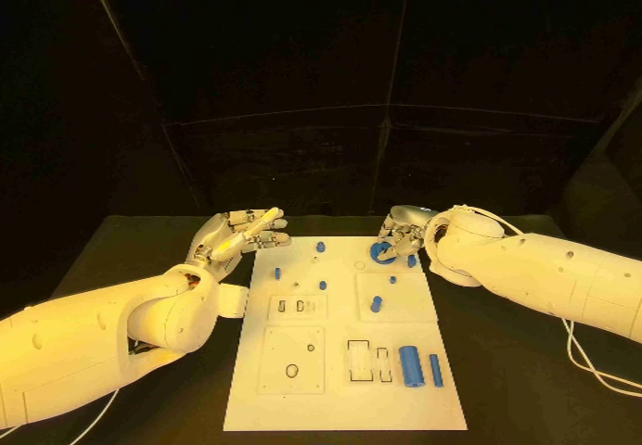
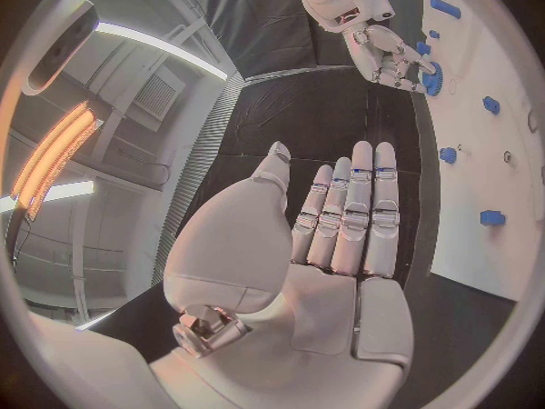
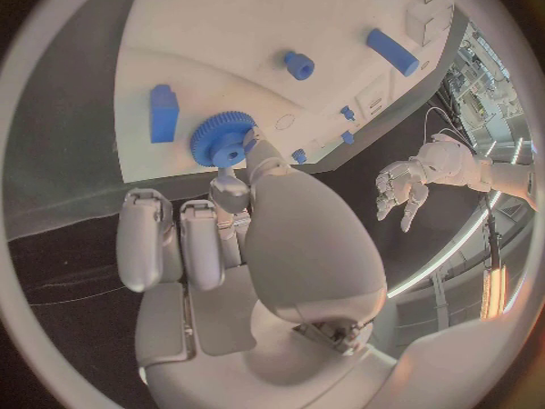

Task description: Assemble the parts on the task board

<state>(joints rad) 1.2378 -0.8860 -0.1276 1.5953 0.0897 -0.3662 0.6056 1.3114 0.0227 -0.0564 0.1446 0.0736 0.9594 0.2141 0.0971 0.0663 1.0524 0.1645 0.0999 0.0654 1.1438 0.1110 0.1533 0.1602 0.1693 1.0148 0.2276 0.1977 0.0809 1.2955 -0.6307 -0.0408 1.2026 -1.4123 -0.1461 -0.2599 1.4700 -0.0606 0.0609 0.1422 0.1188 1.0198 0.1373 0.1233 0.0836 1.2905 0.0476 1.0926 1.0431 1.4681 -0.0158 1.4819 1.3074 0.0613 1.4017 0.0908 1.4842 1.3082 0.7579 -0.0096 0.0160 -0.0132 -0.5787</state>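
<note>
The white task board (image 1: 341,389) lies in the middle of the black table. A blue gear (image 1: 388,257) sits near its far edge, with my right hand (image 1: 404,234) over it. Fingertips pinch the gear (image 3: 222,138) at its hub while the other fingers (image 3: 171,245) stay curled. The left wrist view shows the right hand (image 2: 386,54) closed around the gear (image 2: 432,78). My left hand (image 1: 241,236) hovers beside the board's far left corner, fingers (image 2: 352,218) stretched out and holding nothing.
Small blue pegs (image 1: 321,247) (image 1: 277,273) (image 1: 378,302) stand on the board's far half. A thick blue cylinder (image 1: 411,364) and a thin blue bar (image 1: 436,369) lie on its near right. A cable (image 1: 589,366) runs over the table at the right.
</note>
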